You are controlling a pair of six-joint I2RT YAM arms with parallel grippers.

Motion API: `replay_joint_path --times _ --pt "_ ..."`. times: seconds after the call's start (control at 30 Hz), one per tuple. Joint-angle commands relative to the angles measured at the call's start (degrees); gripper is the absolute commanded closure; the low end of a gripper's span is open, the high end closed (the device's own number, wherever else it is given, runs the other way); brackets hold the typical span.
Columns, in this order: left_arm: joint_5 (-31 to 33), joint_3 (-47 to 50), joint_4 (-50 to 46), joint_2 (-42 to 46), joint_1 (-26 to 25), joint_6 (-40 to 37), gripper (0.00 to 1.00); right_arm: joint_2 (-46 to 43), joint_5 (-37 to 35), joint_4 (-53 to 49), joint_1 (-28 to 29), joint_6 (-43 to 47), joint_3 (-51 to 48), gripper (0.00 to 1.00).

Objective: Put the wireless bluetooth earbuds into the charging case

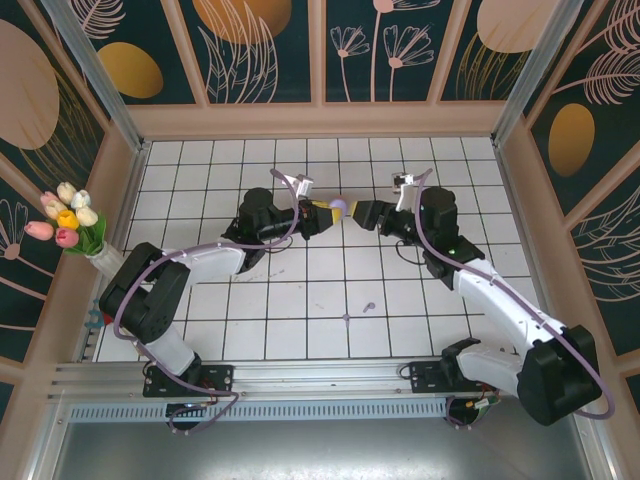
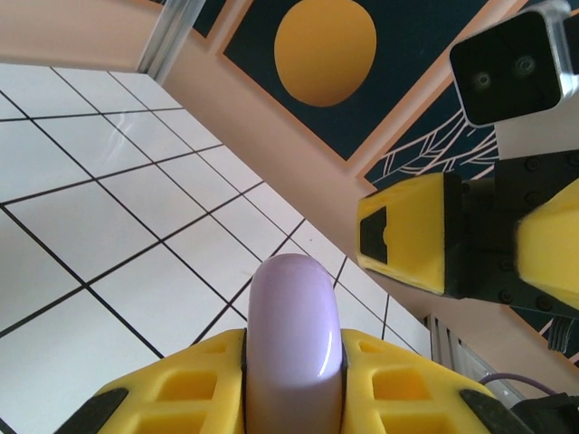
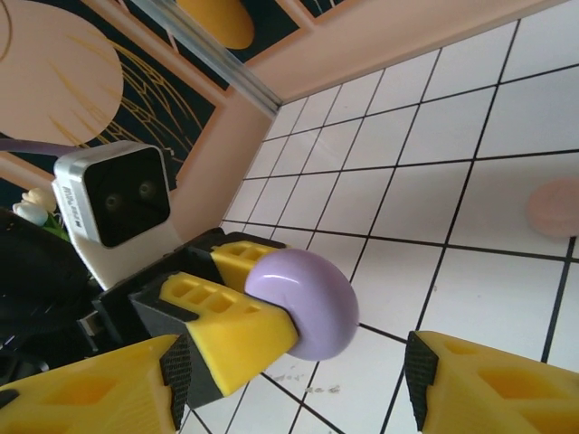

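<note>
Purple case (image 2: 294,303) in left claw (image 2: 294,351), pink disc (image 3: 554,208)

Case (image 1: 341,207) is sitting clamped in the left gripper (image 1: 328,207), over the far middle of the table (image 1: 300,330). Right gripper (image 1: 362,212) is facing it from the right, just beside, jaws apart. Flowers (image 1: 68,222) are standing by the left wall, well apart.

Tulips (image 1: 66,218) beside white tiled table (image 1: 300,300)
</note>
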State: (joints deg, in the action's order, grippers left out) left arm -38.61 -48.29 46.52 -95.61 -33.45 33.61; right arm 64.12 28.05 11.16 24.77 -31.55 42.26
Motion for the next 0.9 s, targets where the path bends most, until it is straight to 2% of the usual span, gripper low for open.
replay_joint_path --times 0.0,0.53,0.87 --pt "-1.6 -1.5 -1.2 1.8 0.1 -1.4 1.0 1.2 2.5 4.1 0.3 1.4 -0.2 0.35" --pt "-1.6 -1.6 0.5 2.8 0.1 -0.8 1.0 8.7 4.0 7.4 1.1 0.1 -0.5 0.41" --pt "-2.4 -1.1 1.1 4.5 0.1 -0.6 1.0 11.5 2.2 9.5 -2.6 -2.1 -2.8 0.45"
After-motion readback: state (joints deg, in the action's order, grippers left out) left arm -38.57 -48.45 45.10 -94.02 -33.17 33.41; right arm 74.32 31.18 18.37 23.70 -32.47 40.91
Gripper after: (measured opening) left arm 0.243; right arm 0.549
